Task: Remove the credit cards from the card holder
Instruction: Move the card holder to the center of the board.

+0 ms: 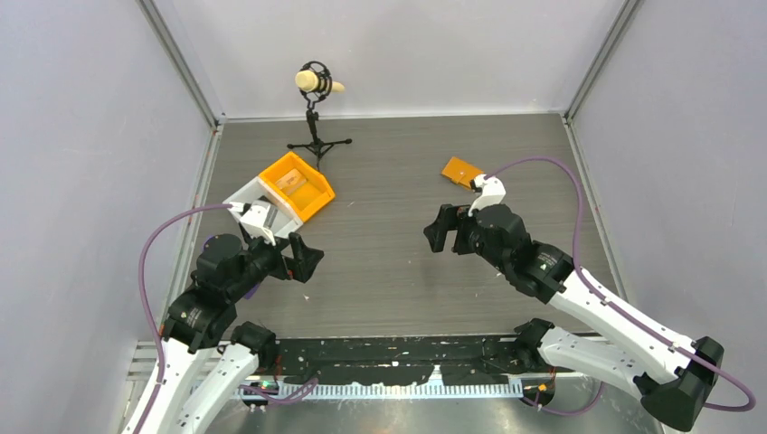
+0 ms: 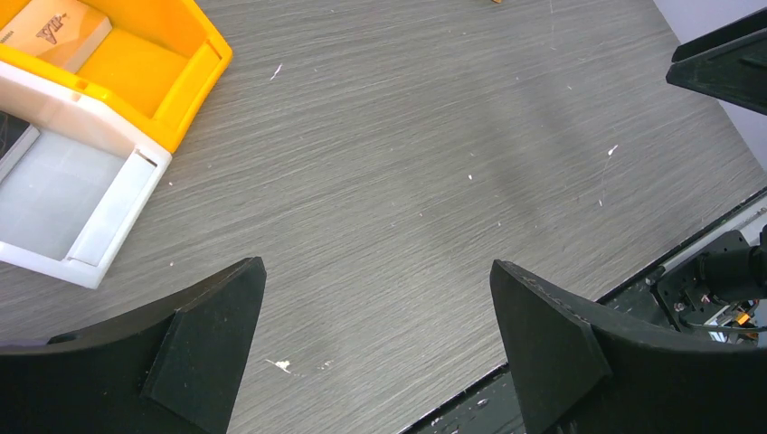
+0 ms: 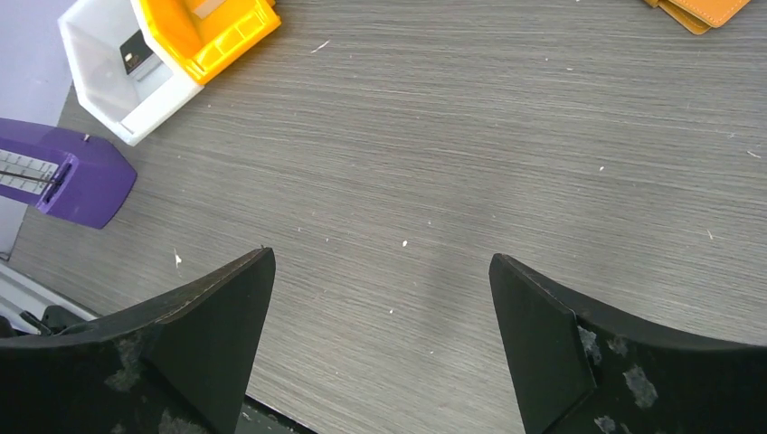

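Both jaws gape wide and empty, on the left gripper (image 1: pixel 304 257) and the right gripper (image 1: pixel 449 231). Holder (image 1: pixel 461 172) lies shut, well beyond the right jaws and off to their right, with no cards showing. A one-sided pinch may skid it away.

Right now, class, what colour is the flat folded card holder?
Orange-tan card holder, clearest in top external view.

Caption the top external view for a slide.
Left pincer and right pincer hover open; card holder lies untouched beyond the right.
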### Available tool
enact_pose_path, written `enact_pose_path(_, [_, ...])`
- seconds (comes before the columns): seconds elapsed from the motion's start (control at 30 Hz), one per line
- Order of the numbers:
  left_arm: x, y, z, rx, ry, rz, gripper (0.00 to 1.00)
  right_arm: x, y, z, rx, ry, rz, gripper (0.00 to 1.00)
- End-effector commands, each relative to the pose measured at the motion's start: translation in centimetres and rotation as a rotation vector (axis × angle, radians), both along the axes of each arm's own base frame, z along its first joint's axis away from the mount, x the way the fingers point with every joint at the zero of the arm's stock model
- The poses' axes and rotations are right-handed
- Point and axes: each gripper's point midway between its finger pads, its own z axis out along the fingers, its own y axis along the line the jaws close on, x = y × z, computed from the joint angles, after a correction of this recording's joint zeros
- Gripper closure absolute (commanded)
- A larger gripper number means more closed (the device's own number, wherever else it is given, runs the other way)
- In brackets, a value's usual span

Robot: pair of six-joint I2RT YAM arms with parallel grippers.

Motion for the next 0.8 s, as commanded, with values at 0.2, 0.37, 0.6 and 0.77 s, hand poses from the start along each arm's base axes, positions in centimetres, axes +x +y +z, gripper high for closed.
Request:
enact_pose_path(0.2, [0.2, -0.2, 0.4, 0.0, -0.021, -0.015, 0.0, 1.6, -0.2, 3.4, 0.025, -0.098, -0.051, 0.03])
enact_pose_path(0.37, [0.2, -0.2, 0.5, -0.001, -0.026, -0.017, 0.0, 2.9, -2.3, 4.4, -0.037, -0.17, -0.156, 0.03])
enact_pose_path(0.6, [-0.2, -0.3, 0.9, -0.015, -0.041, -0.026, 0.0, 5.0, -4.8, 6.2, -0.32, -0.332, -0.178, 0.01])
enact_pose_path(0.77, [-0.8, -0.5, 1.0, -0.041, -0.036, -0.04, 0.0, 8.4, -6.4, 6.4, -0.594, -0.449, -0.243, 0.01])
